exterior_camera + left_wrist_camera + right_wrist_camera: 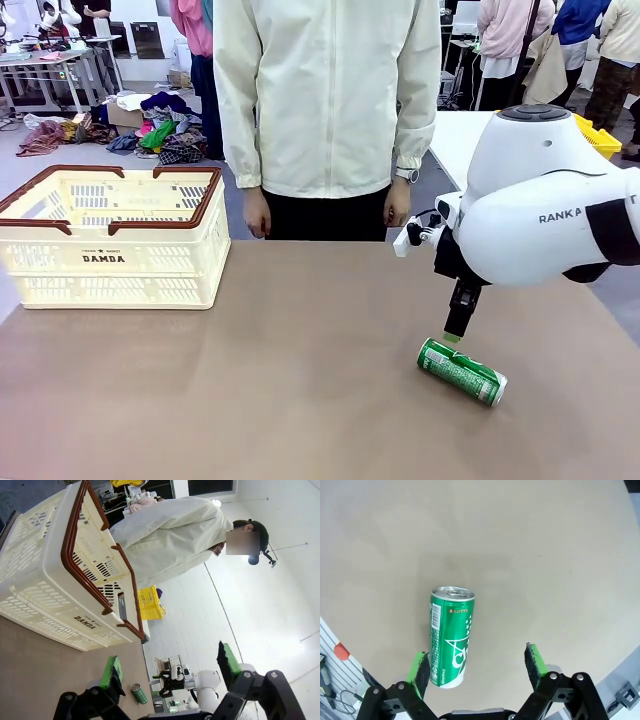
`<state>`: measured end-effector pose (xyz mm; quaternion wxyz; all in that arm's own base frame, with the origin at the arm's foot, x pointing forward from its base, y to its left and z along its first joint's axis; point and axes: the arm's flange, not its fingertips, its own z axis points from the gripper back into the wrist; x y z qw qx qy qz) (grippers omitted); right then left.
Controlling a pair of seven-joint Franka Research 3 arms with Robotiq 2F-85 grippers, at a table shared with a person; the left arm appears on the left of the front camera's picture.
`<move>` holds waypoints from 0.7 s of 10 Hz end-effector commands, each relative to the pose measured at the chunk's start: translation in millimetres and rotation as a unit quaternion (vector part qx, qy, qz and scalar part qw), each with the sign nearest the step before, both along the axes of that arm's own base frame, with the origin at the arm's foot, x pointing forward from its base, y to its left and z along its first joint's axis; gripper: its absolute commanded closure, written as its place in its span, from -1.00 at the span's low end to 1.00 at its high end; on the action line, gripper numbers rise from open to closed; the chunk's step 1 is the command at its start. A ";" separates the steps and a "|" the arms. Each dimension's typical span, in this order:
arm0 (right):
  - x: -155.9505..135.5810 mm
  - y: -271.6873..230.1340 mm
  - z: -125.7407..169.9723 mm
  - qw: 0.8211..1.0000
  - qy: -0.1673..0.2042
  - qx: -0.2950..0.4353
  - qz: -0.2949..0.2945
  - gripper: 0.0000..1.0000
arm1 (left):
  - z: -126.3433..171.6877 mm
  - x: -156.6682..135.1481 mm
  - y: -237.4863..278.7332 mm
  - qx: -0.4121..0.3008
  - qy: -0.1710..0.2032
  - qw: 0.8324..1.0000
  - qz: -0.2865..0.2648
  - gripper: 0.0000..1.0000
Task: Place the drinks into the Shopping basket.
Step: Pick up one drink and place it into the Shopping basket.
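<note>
A green can, one of the drinks, lies on its side on the brown table at the front right. In the right wrist view this green can has its silver top pointing away from me. My right gripper hangs open just above the can's left end. In its own view the right gripper has the can close to one finger, not touching. The cream Shopping basket with its brown rim stands at the far left. My left gripper is open and holds nothing, near the Shopping basket; the can lies far off.
A person in a pale jacket stands at the far edge, hands hanging by the table. A small yellow basket sits on a white table behind my right arm. Bare brown tabletop stretches between the basket and the can.
</note>
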<state>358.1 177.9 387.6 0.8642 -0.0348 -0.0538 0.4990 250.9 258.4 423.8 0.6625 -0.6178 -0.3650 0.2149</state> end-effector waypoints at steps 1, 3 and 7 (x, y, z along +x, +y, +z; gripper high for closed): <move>5.3 1.2 -9.8 1.000 0.012 0.021 0.002 -1.00 | 2.1 -3.2 0.9 -0.003 0.002 1.000 -0.006 -1.00; 11.2 -4.5 -27.5 0.998 0.052 0.038 0.010 -1.00 | 2.1 -3.2 0.9 -0.003 0.002 1.000 -0.006 -1.00; 32.3 -14.7 -59.4 0.991 0.110 0.052 0.051 -1.00 | 2.1 -3.2 0.9 -0.003 0.002 1.000 -0.006 -1.00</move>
